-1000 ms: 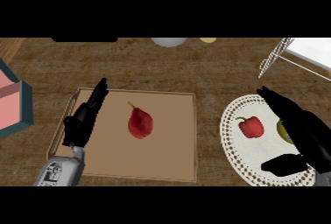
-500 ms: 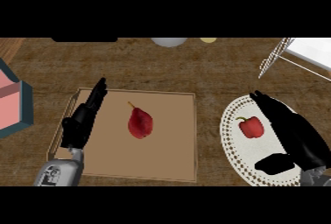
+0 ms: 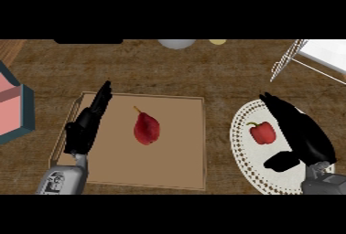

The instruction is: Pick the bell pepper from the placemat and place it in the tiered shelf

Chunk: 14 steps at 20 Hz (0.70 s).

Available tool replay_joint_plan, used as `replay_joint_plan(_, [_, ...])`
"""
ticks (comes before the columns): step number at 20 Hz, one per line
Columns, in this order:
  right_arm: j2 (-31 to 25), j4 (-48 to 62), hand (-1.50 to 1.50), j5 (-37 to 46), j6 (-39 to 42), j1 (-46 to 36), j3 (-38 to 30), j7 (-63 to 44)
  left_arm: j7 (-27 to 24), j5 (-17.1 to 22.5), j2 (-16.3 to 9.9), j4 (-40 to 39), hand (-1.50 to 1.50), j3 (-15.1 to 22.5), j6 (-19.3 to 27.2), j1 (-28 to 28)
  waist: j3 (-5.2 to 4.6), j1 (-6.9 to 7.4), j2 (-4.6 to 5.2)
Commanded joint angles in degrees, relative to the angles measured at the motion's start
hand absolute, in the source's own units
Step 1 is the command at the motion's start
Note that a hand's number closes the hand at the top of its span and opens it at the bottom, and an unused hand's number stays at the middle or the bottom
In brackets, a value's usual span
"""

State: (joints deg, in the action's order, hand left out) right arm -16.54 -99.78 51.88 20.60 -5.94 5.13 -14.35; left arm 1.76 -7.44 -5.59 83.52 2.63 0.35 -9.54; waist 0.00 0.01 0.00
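One red bell pepper (image 3: 263, 132) with a green stem lies on the white, lace-edged placemat (image 3: 247, 171), just left of the right robot hand (image 3: 297, 132) and not touched by it as far as the view tells. Right robot hand hangs over the placemat's right half, fingers stretched straight and pointing away from the robot, thumb sticking out toward the pepper's near side; fingers apart from the thumb, nothing held. Its grey forearm (image 3: 323, 183) enters at the lower right.

Beyond the right robot hand's fingertips, at the far right, white wire bars of the tiered shelf (image 3: 290, 61) show, well apart from the pepper.

Left of the placemat sits a tan wooden tray (image 3: 182, 169) on the brown tabletop (image 3: 202, 68). A dark red pear (image 3: 146, 129) with a thin stem lies on the tray, just right of the left robot hand (image 3: 86, 125). Left robot hand rests over the tray's left edge, fingers straight and together, pointing away from the robot, holding nothing.

Further left of that hand, a teal-rimmed pink container (image 3: 13, 114) is cut by the view's edge. At the far edge of the tabletop, a pale round object (image 3: 176, 43) and a small yellowish one (image 3: 217, 41) are only partly seen; what they are I cannot tell.
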Motion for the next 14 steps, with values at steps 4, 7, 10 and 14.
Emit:
replay_joint_plan(4, [4.21,7.54,-1.5,4.56,-5.36,-0.72,1.81,2.42,-1.29,-0.12,-0.14,-3.94,0.0,-2.03,-1.12,-2.6,0.0,-0.01,0.02])
replay_joint_plan(7, [1.77,3.53,-1.5,2.35,-0.9,0.35,-1.03,4.0,-4.01,-0.89,0.87,-1.68,0.0,-0.64,-1.13,2.25,-0.01,-0.03,-0.01])
replay_joint_plan(10, [0.21,15.35,-1.5,2.13,-5.8,-4.21,-4.84,10.29,-2.34,0.0,0.17,-4.48,0.0,-2.72,-1.65,-2.29,0.0,0.04,0.06])
replay_joint_plan(14, [2.97,12.84,-1.5,5.17,-4.83,-2.56,-2.04,7.8,-2.36,-1.2,0.93,-3.16,0.0,-2.31,-1.15,-1.68,0.0,0.0,0.01])
